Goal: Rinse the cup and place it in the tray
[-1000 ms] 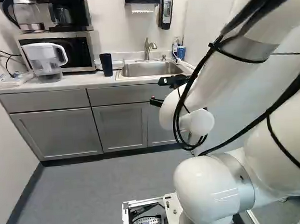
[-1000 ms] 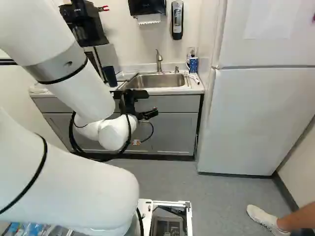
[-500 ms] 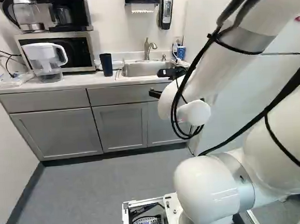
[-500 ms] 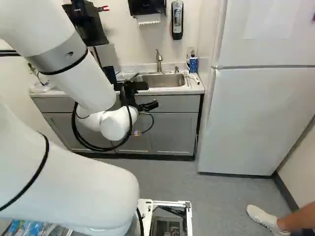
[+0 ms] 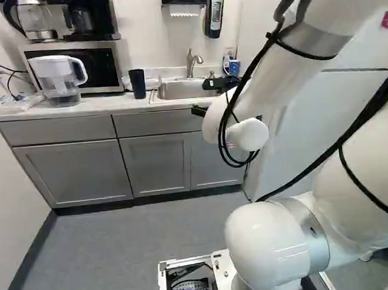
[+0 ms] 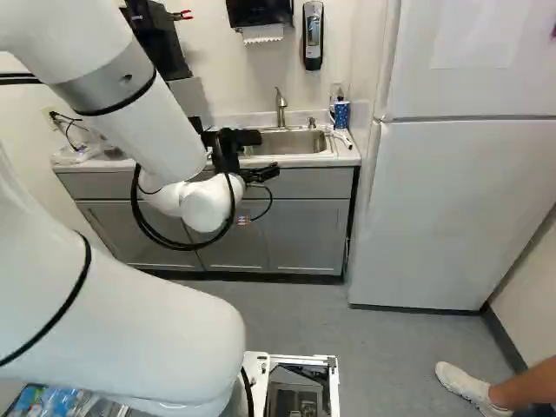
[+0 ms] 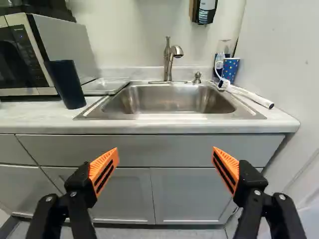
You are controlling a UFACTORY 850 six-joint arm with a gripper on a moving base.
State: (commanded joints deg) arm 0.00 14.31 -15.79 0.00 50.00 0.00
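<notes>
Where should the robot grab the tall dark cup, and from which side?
I'd grip the cup around its middle, coming in level from the front, one finger on each side. It stands upright, tall and slim, with no handle showing. The microwave is close by, so the front seems easiest for the open hand.

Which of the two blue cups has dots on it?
The short cup behind the white brush, beside the sink; the tall cup near the microwave is plain.
</notes>
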